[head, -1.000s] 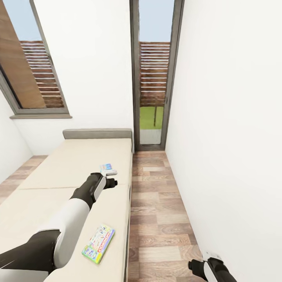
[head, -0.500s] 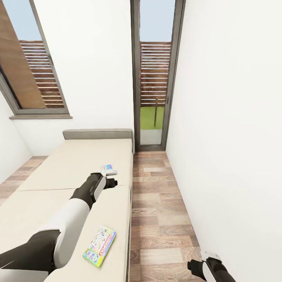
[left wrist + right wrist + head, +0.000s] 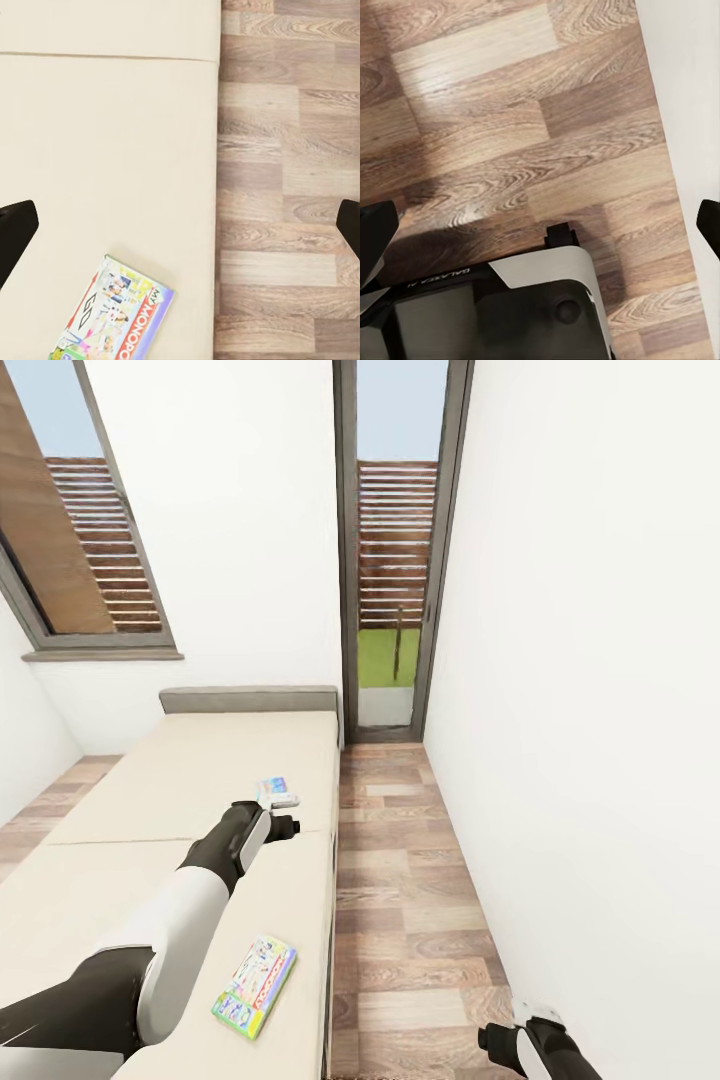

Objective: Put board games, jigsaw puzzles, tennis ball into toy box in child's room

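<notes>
We're at the bed (image 3: 180, 780), left tool (image 3: 284, 826) wide open, empty, well short of the far board game (image 3: 276, 793); next: approach it. Right tool (image 3: 490, 1037) wide open too, idle.

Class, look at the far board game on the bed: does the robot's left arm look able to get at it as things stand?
Probably not: the left gripper hangs open well short of the far board game, with only bare bed between them.
</notes>
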